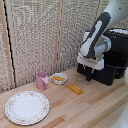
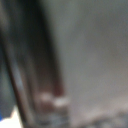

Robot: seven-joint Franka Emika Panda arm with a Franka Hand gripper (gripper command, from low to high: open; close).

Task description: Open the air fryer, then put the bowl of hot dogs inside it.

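Air fryer (image 1: 112,57) unlabelled, fingers (image 1: 89,76) at its front, grip state unclear, bowl (image 1: 59,78) beside mug (image 1: 42,80)

We are seeing a matt black air fryer (image 1: 112,62), a pale wood-grain table (image 1: 90,107), a glossy white bowl (image 1: 59,78) and a glossy pink mug (image 1: 42,80).

On the table: one air fryer (image 1: 111,56), one white bowl (image 1: 59,78), one pink mug (image 1: 42,80), one floral-rimmed plate (image 1: 27,107) and one orange block (image 1: 76,89). The bowl holds what looks like a single hot dog piece (image 1: 59,78), though there may be more. One robot arm (image 1: 97,37) is in view.
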